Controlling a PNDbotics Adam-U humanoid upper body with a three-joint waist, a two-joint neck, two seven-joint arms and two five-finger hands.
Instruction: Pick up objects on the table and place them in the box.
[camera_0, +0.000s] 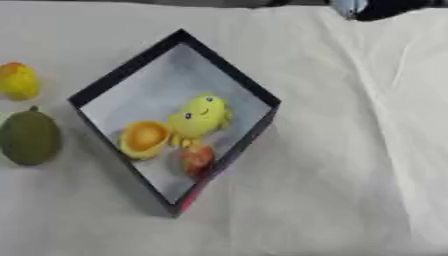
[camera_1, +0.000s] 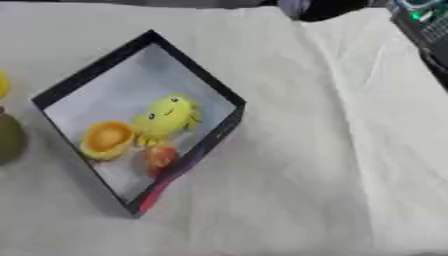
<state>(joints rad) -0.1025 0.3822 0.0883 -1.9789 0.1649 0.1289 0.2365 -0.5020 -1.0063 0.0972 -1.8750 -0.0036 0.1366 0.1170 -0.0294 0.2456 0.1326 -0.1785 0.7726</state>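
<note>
A dark-walled box (camera_0: 131, 67) with a pale floor stands turned like a diamond on the white cloth. Inside it lie a yellow toy with a face (camera_0: 200, 117), an orange round piece (camera_0: 144, 138) and a small red fruit (camera_0: 198, 158). Left of the box, outside it, a yellow fruit with an orange top (camera_0: 18, 80) and a dark green oval fruit (camera_0: 29, 138) rest on the cloth. Neither robot hand shows in either view.
The white cloth (camera_0: 350, 150) is wrinkled to the right of the box. A dark shape (camera_1: 319, 7) sits at the far edge. A dark device with a green light (camera_1: 424, 25) shows at the top right of the right eye view.
</note>
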